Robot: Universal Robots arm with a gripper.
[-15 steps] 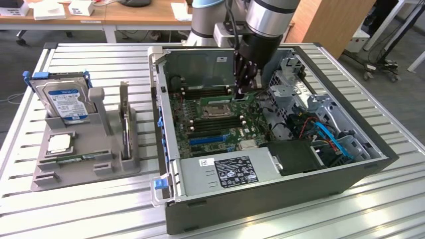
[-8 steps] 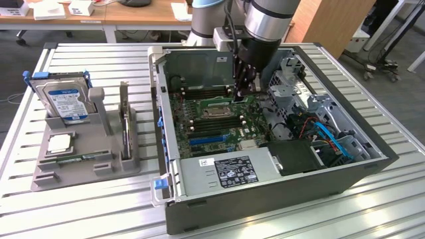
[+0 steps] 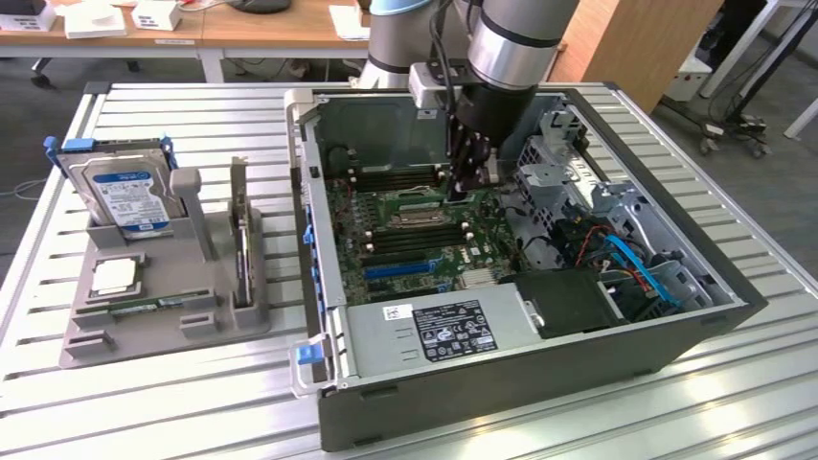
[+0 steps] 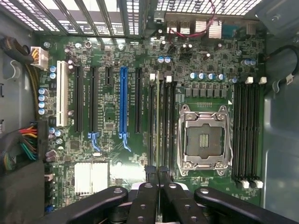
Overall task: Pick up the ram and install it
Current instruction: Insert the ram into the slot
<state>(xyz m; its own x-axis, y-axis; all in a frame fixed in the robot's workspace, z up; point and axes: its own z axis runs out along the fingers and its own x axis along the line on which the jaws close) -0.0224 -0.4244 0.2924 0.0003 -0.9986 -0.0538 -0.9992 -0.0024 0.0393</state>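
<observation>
The ram (image 4: 157, 121) stands on its long edge inside the open computer case (image 3: 511, 383), seen edge-on as a thin, pale green strip. It runs in line with the black memory slots (image 4: 168, 126), just beside the processor socket (image 4: 205, 140). The gripper (image 4: 157, 170) pinches one end of it. Whether it is fully seated I cannot tell

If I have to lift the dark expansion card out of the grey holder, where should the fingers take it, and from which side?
Take the expansion card by its upper edge, coming straight down from above, I'd say. It stands on edge in a slot of the grey holder, lower part sunk in, both flat faces free up top.
</observation>
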